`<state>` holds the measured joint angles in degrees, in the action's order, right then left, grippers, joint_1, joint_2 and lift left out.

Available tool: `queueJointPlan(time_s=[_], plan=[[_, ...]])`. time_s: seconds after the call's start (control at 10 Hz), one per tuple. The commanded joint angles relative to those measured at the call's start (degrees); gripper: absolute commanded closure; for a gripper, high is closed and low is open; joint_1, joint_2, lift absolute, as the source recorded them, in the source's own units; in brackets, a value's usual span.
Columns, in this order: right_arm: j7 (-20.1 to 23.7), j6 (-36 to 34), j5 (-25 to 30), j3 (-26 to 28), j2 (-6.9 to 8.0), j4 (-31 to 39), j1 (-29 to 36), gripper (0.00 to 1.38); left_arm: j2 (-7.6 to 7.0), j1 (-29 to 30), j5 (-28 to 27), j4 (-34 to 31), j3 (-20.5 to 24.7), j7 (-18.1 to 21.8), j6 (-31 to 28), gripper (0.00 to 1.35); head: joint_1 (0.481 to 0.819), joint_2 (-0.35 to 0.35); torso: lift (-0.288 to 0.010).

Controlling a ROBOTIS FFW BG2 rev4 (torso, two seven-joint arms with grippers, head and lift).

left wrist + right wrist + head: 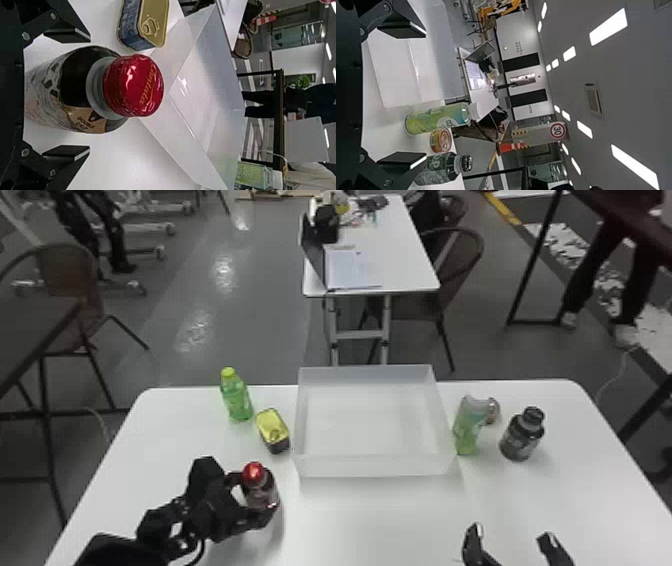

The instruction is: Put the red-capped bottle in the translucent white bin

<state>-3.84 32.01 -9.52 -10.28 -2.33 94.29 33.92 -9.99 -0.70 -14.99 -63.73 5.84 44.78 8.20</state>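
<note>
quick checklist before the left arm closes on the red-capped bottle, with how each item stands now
1. Bottle standing upright on the table: ok.
2. Bottle between the fingers of the left end effector: ok.
3. Fingers closed on the bottle: not ok, gaps show on both sides.
4. Flat can apart from those fingers: ok, though it is close by.
5. White bin open at the top with nothing in it: ok.
6. Red cap screwed tight: cannot tell.
</note>
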Motion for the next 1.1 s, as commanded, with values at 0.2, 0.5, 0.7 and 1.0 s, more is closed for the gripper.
queueJointPlan(time_s=[0.2,0.5,0.7,1.0], plan=[[0.1,0.0,-0.1,0.1,0.14,-0.1,0.2,0.2,0.77,1.0,0.7,-0.1,0.4,0.3,-0.7,0.83,0.695,0.057,0.0],[0.1,0.0,-0.1,0.1,0.14,-0.1,0.3,0.2,1.47,7.5,2.7,-16.9,0.4,-1.8,-7.9,0.97,0.695,0.045,0.0],[0.1,0.0,-0.1,0.1,0.14,-0.2,0.3,0.2,1.12,9.6,6.9,-28.3,-1.0,-3.5,-14.8,0.97,0.695,0.044,0.0],[0.3,0.0,-0.3,0.1,0.14,-0.4,0.0,0.2,-0.64,4.4,12.3,-30.1,-6.3,-4.4,-16.3,0.97,0.695,0.007,0.0]])
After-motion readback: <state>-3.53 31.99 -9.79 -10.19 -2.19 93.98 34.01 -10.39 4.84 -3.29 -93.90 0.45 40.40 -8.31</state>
